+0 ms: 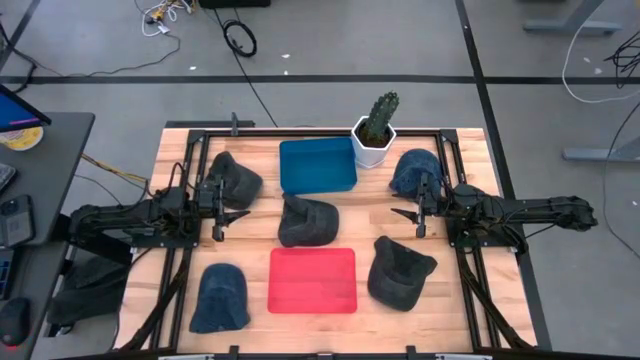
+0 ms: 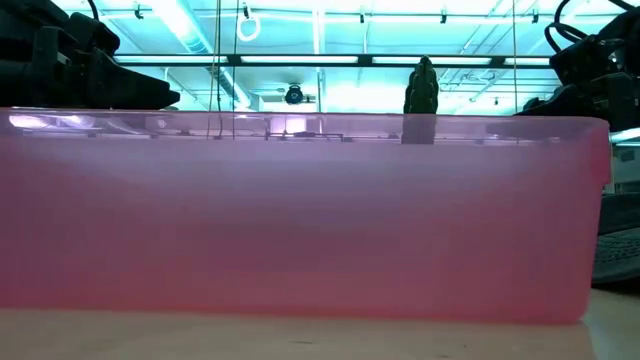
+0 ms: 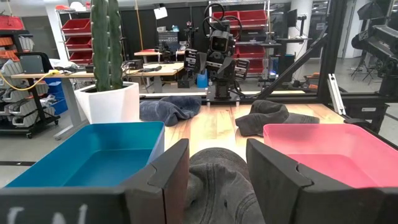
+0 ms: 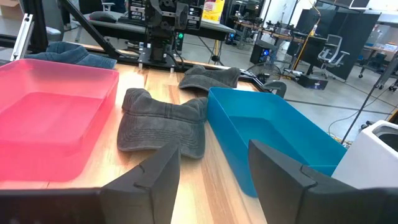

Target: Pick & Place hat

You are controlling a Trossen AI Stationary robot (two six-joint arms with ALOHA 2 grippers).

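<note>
Left tool [image 1: 222, 222] hovers with fingers apart, left of the centre hat [image 1: 306, 220]; right tool [image 1: 408, 218], fingers apart too, hovers at the desk's [image 1: 460, 310] right.

Bright, even overhead light; cyan-tinted low view

Table [image 1: 470, 300]: 5 hats [image 1: 307, 221], 2 bins [image 1: 312, 280], cactus [image 1: 376, 130]

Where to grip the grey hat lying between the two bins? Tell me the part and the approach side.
Probably pinch the grey hat at its raised crown, coming straight down. It lies flat and soft between the blue bin and red bin, which crowd side approaches.
</note>
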